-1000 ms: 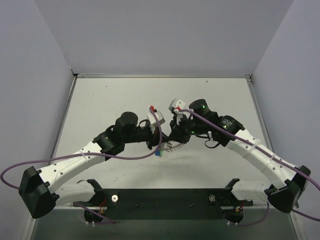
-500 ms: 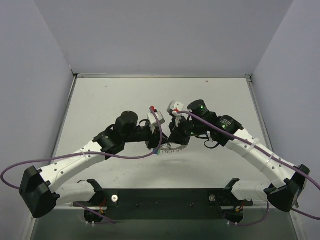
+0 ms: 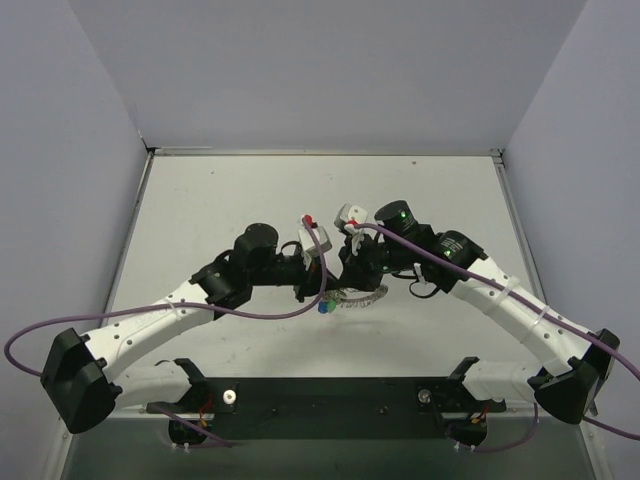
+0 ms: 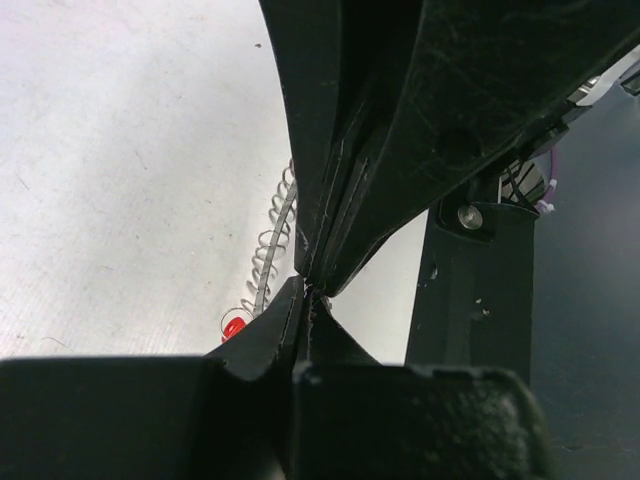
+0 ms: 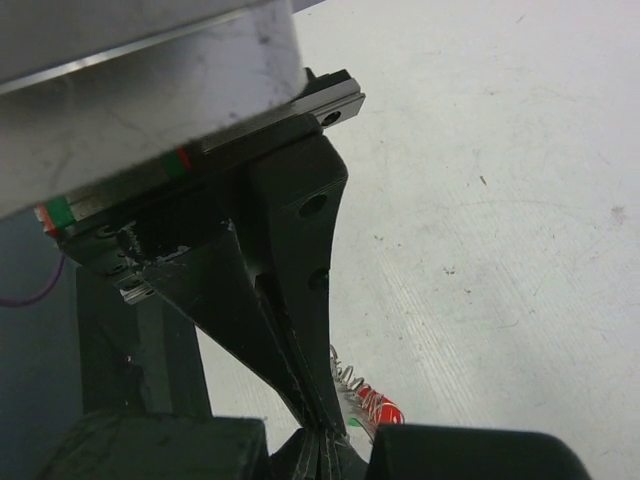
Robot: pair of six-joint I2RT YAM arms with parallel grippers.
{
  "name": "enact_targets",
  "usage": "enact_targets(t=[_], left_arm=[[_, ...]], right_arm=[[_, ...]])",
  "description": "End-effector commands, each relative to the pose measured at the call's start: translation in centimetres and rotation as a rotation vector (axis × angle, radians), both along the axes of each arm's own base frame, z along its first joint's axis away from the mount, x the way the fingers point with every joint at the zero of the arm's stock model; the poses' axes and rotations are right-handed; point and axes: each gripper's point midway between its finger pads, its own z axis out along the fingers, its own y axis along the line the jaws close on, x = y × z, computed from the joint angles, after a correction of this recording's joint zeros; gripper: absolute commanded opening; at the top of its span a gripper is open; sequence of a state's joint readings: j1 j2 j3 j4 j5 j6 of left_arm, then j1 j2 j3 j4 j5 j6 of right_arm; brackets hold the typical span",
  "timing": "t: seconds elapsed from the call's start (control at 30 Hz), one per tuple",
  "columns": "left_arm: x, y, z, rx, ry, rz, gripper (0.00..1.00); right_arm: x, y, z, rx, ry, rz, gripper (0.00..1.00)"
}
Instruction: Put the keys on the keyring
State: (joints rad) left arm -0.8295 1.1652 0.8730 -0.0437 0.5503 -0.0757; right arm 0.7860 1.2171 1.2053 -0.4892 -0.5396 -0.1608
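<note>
Two arms reach in from the near corners and meet in the middle of the white surface (image 3: 220, 200). The left pincer (image 3: 316, 288) and the right pincer (image 3: 348, 280) are both closed, with their tips close together. The silvery keyring (image 3: 365, 297) curls out just under the right pincer. A blue key (image 3: 323, 307) shows by the left pincer, next to the keyring.

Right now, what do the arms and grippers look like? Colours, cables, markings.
Both alike: left arm and right arm have white links, black joints. A purple cable loops off each. The left gripper and right gripper are black, with pale camera housings behind them. Two green lights on the right arm.
</note>
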Motion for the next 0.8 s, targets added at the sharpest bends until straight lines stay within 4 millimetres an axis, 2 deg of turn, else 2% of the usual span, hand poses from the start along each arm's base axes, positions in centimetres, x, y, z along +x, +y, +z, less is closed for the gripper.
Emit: enact_targets(t=[0.0, 0.03, 0.07, 0.13, 0.23, 0.33, 0.43, 0.57, 0.67, 0.7, 0.77], left_arm=[[-0.3, -1.2, 5.5, -0.207, -0.104, -0.013, 0.00], [0.1, -1.1, 6.0, -0.229, -0.116, 0.015, 0.00], [0.3, -0.9, 6.4, -0.246, -0.124, 0.034, 0.00], [0.9, -0.6, 6.6, -0.262, -0.117, 0.088, 0.00], [1.8, 0.0, 6.9, -0.278, -0.116, 0.163, 0.00], [2.4, 0.4, 7.4, -0.305, -0.112, 0.216, 0.00], [2.8, 0.7, 7.6, -0.322, -0.104, 0.259, 0.00], [3.3, 1.0, 7.9, -0.326, -0.096, 0.296, 0.00], [3.6, 1.1, 7.8, -0.318, -0.089, 0.316, 0.00], [3.7, 1.1, 7.7, -0.312, -0.086, 0.317, 0.00], [3.8, 1.1, 7.6, -0.304, -0.078, 0.323, 0.00]], right_arm=[[1.7, 1.4, 2.9, 0.105, -0.098, -0.053, 0.07], [2.1, 1.5, 3.6, 0.132, -0.121, -0.072, 0.20], [2.3, 1.3, 3.3, 0.131, -0.130, -0.094, 0.28], [2.5, 1.1, 4.9, 0.199, -0.170, -0.131, 0.46], [2.2, 0.6, 6.5, 0.290, -0.213, -0.170, 0.57], [1.7, 0.2, 7.7, 0.378, -0.217, -0.192, 0.63], [1.4, 0.0, 8.2, 0.412, -0.191, -0.206, 0.62], [1.2, -0.2, 8.5, 0.453, -0.132, -0.217, 0.56], [0.9, -0.2, 9.4, 0.516, -0.094, -0.190, 0.55], [1.4, -0.5, 9.8, 0.538, -0.091, -0.200, 0.51], [1.1, -0.5, 9.8, 0.571, -0.029, -0.174, 0.43]])
